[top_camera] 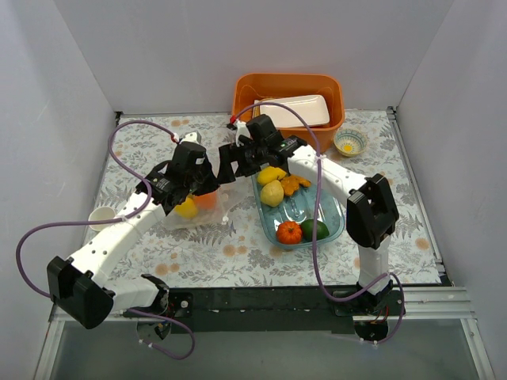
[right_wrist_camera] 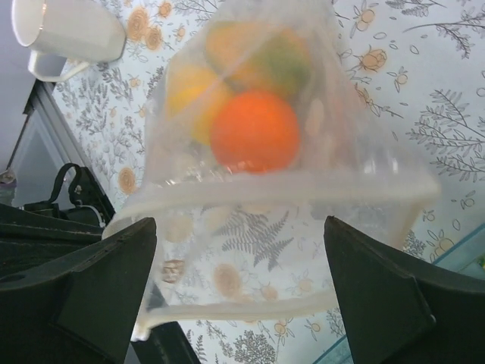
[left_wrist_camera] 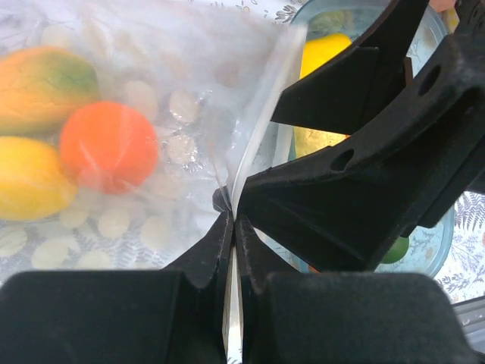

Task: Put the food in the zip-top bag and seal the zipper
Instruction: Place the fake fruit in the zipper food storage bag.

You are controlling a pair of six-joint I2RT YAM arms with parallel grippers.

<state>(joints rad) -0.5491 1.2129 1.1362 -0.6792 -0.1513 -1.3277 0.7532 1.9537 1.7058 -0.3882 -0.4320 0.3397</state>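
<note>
The zip-top bag point(top_camera: 192, 212) lies left of the blue dish with its mouth gaping open. Three pieces of food sit inside it: an orange ball point(left_wrist_camera: 108, 157), a yellow fruit point(left_wrist_camera: 26, 178) and a mango-like one point(left_wrist_camera: 45, 87). My left gripper point(left_wrist_camera: 233, 216) is shut on the zipper point(left_wrist_camera: 254, 129) at the mouth edge. My right gripper point(right_wrist_camera: 239, 224) stands wide open at the bag's mouth, and both zipper strips point(right_wrist_camera: 280, 193) cross between its fingers point(right_wrist_camera: 91, 288). More food lies in the dish: yellow pieces point(top_camera: 272, 192), an orange pumpkin point(top_camera: 289, 232) and a green one point(top_camera: 314, 229).
The clear blue dish point(top_camera: 337, 214) sits right of centre. An orange bin point(top_camera: 245, 99) holding a white tray point(top_camera: 297, 111) stands at the back. A small bowl point(top_camera: 349, 142) is at the back right and a white cup point(top_camera: 103, 216) at the left. White walls enclose the table.
</note>
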